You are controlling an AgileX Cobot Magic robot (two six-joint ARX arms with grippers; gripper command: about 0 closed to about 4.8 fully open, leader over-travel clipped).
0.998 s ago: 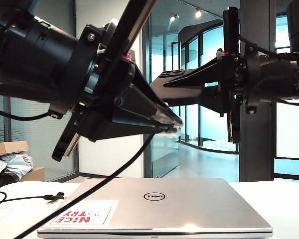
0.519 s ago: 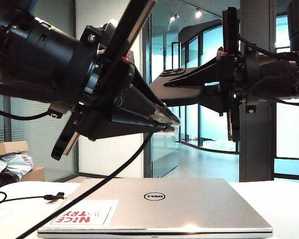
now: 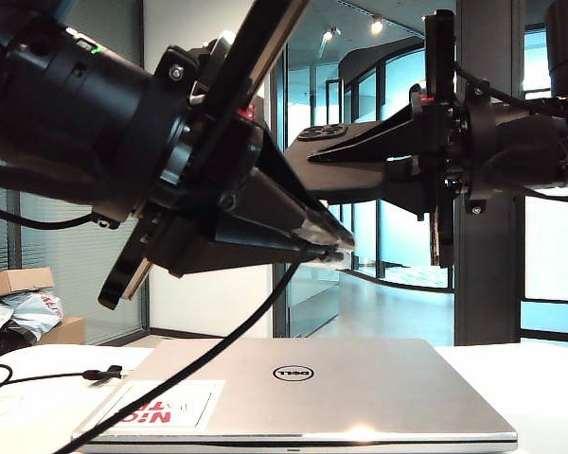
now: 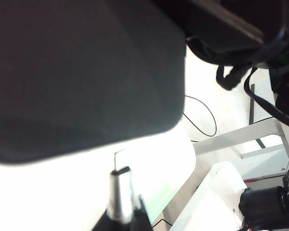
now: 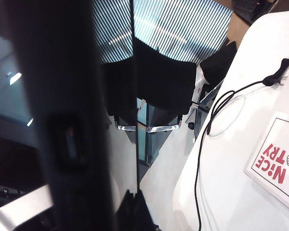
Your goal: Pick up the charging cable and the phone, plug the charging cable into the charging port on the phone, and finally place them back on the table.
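In the exterior view both arms hang above the table (image 3: 549, 397). My left gripper (image 3: 333, 248) points right and is shut on the charging cable's silver plug (image 4: 119, 190), which sticks out past the fingers (image 4: 135, 219). The black charging cable (image 3: 218, 350) droops from it to the table's front left. My right gripper (image 3: 360, 165) points left, shut on the phone (image 3: 327, 142), a flat black slab held roughly level. In the left wrist view the phone (image 4: 86, 72) fills the upper left of the picture, its edge a short gap from the plug tip. In the right wrist view the phone (image 5: 62, 120) is a dark blurred band.
A shut silver laptop (image 3: 293, 388) with a red-and-white sticker (image 5: 274, 163) lies under the grippers. The slack cable (image 5: 202, 144) with its black strap (image 3: 102, 374) loops over the table's left part. Cardboard boxes (image 3: 19, 284) sit beyond the left edge.
The left gripper with the plug has edged slightly right, closer under the phone. The phone's free end has tipped up a little. Both grips are unchanged.
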